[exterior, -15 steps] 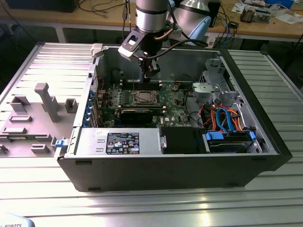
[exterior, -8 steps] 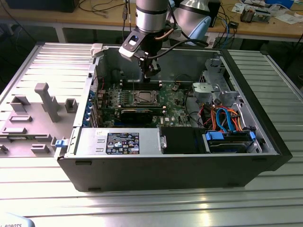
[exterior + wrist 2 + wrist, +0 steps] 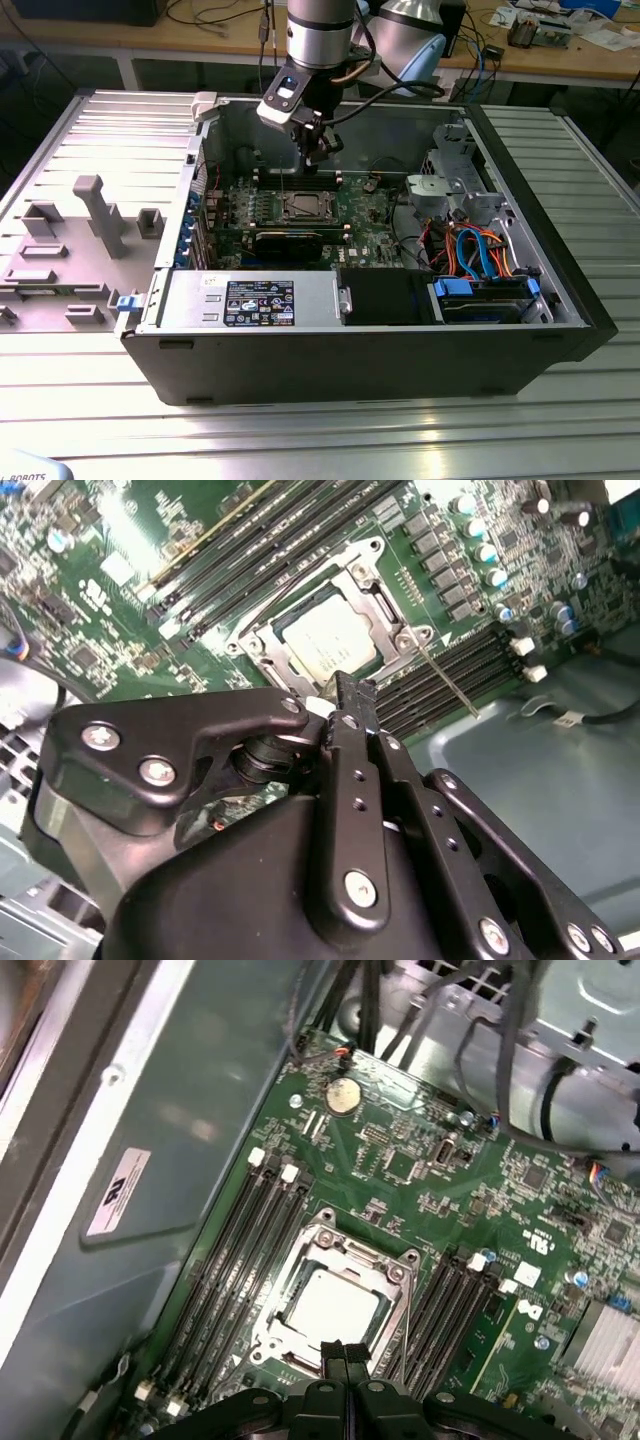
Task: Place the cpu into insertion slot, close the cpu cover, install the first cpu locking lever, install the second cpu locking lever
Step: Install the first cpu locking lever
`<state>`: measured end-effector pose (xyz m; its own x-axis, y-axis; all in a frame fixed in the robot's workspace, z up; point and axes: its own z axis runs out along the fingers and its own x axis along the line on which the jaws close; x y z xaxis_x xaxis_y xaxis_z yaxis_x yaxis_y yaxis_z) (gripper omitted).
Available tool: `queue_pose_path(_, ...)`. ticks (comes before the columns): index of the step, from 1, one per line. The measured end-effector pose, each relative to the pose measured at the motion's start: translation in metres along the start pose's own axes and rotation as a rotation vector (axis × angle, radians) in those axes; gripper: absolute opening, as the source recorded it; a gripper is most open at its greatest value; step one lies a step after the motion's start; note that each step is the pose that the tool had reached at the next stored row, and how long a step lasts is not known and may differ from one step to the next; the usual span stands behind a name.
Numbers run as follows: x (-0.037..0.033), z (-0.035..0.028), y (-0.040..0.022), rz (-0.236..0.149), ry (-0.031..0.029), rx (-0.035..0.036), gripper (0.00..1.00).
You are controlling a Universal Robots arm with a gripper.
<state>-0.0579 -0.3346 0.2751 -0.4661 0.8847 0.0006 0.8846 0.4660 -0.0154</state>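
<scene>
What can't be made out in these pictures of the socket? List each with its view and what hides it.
- Near edge of the thin square silver cpu cover: both wrist views, behind the black hand.
- Contacts under the pale silver-grey square cpu: the cpu hides them.
- Exterior view: cpu and cover too small to separate.

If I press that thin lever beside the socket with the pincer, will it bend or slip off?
Probably springy: the lever is a thin bare metal rod, so it may flex before moving. Being narrow and shiny, it could let the shut pincer slide off. One end sits at a corner of the cover, so it likely pivots there.
</scene>
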Motion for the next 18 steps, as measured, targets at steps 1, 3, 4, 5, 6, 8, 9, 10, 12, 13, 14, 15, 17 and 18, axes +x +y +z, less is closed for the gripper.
queue_pose_path(1,0.0000,0.0000,0.0000,-0.013,-0.0002,0.0000,0.11)
queue_pose_path(3,0.0000,0.0000,-0.0001,-0.026,-0.0003,0.0000,0.11)
queue_pose_path(4,0.0000,0.0000,0.0000,-0.026,-0.0004,0.0000,0.11)
queue_pose_path(5,0.0000,0.0000,-0.0001,-0.026,-0.0004,0.0000,0.11)
queue_pose_path(6,0.0000,0.0000,-0.0001,-0.026,-0.0004,0.0000,0.11)
queue_pose_path(8,0.0000,0.0000,-0.0001,-0.026,-0.0004,0.0000,0.11)
queue_pose_path(9,0.0000,0.0000,0.0000,-0.026,-0.0004,0.0000,0.11)
queue_pose_path(10,0.0000,0.0000,-0.0001,-0.026,-0.0004,0.0000,0.11)
queue_pose_path(12,0.0000,0.0000,-0.0001,-0.026,-0.0004,0.0000,0.11)
queue_pose_path(13,0.0000,0.0000,0.0000,-0.026,-0.0004,0.0000,0.11)
queue_pose_path(14,0.0000,0.0000,-0.0001,-0.026,-0.0004,0.0000,0.11)
queue_pose_path(15,0.0000,0.0000,-0.0001,-0.026,-0.0004,0.0000,0.11)
queue_pose_path(17,0.0000,0.0000,-0.0001,-0.034,-0.0005,0.0000,0.11)
queue_pose_path(18,0.0000,0.0000,-0.0001,-0.040,-0.0006,0.0000,0.11)
